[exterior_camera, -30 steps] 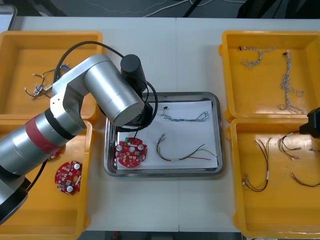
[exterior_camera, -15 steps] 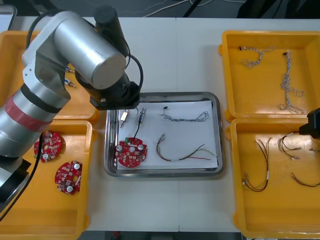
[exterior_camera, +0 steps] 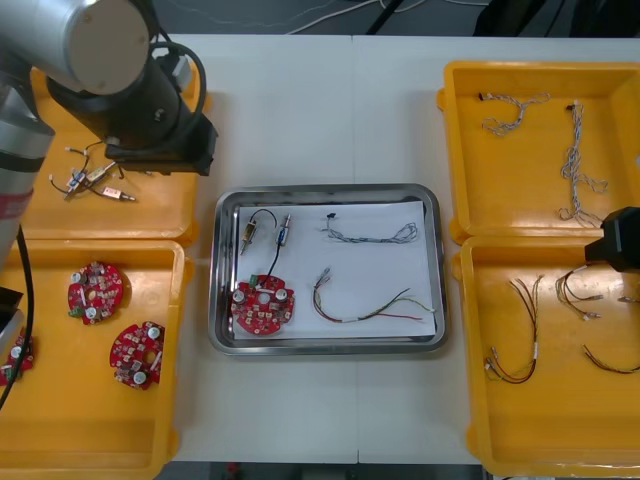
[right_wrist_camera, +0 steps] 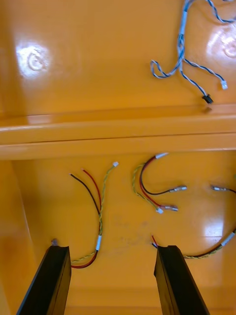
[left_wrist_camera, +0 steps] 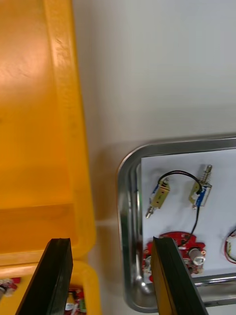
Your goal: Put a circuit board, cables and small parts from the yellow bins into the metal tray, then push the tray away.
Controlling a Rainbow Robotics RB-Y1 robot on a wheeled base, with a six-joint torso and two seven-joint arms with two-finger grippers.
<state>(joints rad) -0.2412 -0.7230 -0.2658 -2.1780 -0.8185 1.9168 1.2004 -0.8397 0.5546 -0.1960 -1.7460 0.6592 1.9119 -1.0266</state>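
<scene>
Up close, the left gripper (left_wrist_camera: 110, 240) is spread wide with nothing between its fingers. Just past them lies a corner of the metal tray (left_wrist_camera: 129, 236), which holds two small metal parts (left_wrist_camera: 160, 197) and a circuit board (left_wrist_camera: 191, 253). A yellow bin (left_wrist_camera: 64, 98) runs beside one finger (left_wrist_camera: 56, 275).

At the other wrist, the right gripper (right_wrist_camera: 112, 247) is likewise spread and empty, hanging over red and yellow cables (right_wrist_camera: 96, 211).

From above, the tray sits between both grippers, nearer the left one, and also carries a blue and white cable (exterior_camera: 370, 235).
</scene>
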